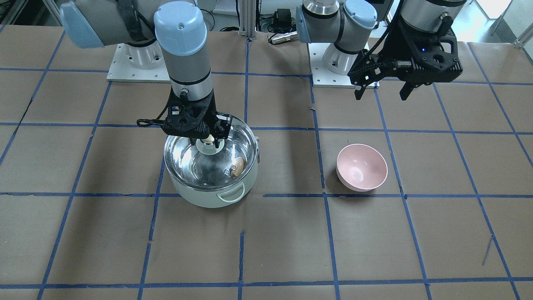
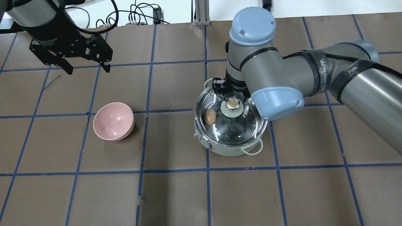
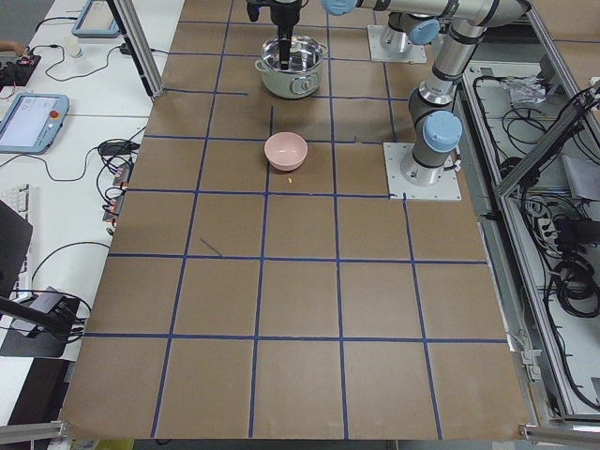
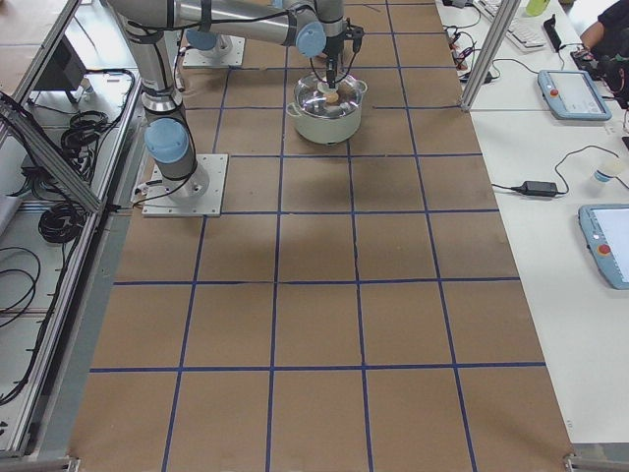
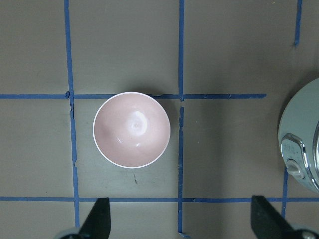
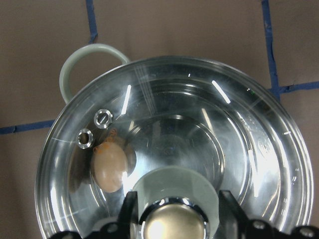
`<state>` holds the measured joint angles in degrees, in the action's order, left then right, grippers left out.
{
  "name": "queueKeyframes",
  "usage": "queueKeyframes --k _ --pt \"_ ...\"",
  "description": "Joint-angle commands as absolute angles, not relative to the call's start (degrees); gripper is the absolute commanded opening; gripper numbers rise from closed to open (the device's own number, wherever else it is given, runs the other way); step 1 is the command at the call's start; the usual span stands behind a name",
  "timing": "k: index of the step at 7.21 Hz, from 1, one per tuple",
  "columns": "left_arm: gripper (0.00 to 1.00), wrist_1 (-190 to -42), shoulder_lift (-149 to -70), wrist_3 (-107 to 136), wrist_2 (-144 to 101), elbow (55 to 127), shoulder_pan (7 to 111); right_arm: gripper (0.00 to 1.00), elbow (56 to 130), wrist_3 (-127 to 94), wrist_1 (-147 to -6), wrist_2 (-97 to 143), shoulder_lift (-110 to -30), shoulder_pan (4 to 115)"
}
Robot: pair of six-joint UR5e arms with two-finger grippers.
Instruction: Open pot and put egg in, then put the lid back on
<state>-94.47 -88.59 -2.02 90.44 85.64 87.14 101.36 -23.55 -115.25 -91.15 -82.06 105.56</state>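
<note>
The right gripper (image 6: 175, 199) hangs straight down over the lid (image 2: 234, 128). Its fingers (image 6: 130, 211) stand narrow, one on each side of the gold knob (image 2: 232, 103). The wrist view shows a thin gap between each finger and the knob, so they flank it without pinching it. Their tips reach down to the pale green base around the knob.

The glass lid covers the mouth of the pot (image 1: 216, 199), steel rim over steel rim. I cannot tell whether it is fully seated.

The egg (image 6: 109, 169) lies inside the pot under the glass. It rests on the shiny bottom by the wall, just ahead of one finger and off to its outer side, beside two small round rivets.

The left gripper (image 5: 182, 221) hovers well above the table (image 1: 283, 250), holding nothing, with its fingers (image 5: 99, 221) spread wide. The pink bowl (image 5: 132, 130) stands upright ahead of them, nearer one finger than the other. An edge of the pot shows beyond the outer side of the other finger.

The black straps (image 2: 323, 70) around the right arm carry white lettering. One seems to begin with "WAN", and the rest is too small to read surely. Faint marks etched near the lid's rim are unreadable.
</note>
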Motion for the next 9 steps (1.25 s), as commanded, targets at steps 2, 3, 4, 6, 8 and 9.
queueKeyframes --k 2,3,4,6,8,9 --pt "1.0 -94.5 -88.6 -2.0 90.5 85.7 87.2 0.78 99.4 -15.4 -115.0 -93.0 -83.1 98.9" --pt "1.0 -94.4 -88.6 -2.0 90.8 85.6 87.1 0.99 99.4 -12.6 -115.0 -92.5 -83.7 96.2" --pt "1.0 -94.7 -88.5 -2.1 91.1 85.7 87.1 1.0 99.1 -11.5 -114.8 -92.4 -83.8 94.3" --pt "1.0 -94.8 -88.5 -1.8 91.9 85.6 87.3 1.0 98.7 -11.4 -112.4 -92.5 -87.2 94.0" --pt "1.0 -94.8 -88.4 -1.8 91.9 85.6 87.2 1.0 96.3 -11.4 -104.3 -92.7 -90.1 94.2" --pt "1.0 -94.8 -88.4 -1.8 91.8 85.7 87.2 1.0 95.1 -11.5 -100.0 -92.6 -90.5 94.4"
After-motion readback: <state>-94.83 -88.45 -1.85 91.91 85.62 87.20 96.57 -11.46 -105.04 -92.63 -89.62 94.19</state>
